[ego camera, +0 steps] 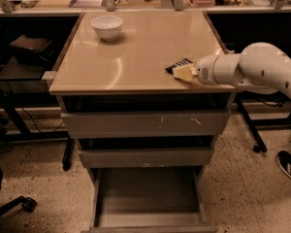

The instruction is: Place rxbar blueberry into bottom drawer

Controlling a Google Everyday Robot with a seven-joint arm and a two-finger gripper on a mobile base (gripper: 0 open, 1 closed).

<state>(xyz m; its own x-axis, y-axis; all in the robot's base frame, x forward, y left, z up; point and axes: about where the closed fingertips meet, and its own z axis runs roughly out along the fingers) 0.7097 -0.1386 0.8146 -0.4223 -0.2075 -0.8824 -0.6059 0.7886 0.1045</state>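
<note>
The rxbar blueberry, a dark flat bar, is at the right front part of the tan tabletop. My gripper reaches in from the right on the white arm and is shut on the bar's near end, with its pale fingers against the bar just above the table surface. The bottom drawer is pulled out below, and its grey floor is bare.
A white bowl stands at the table's back left. The two upper grey drawers are pushed in. A chair caster is on the floor at the left, and a table leg with a wheel and a shoe are at the right.
</note>
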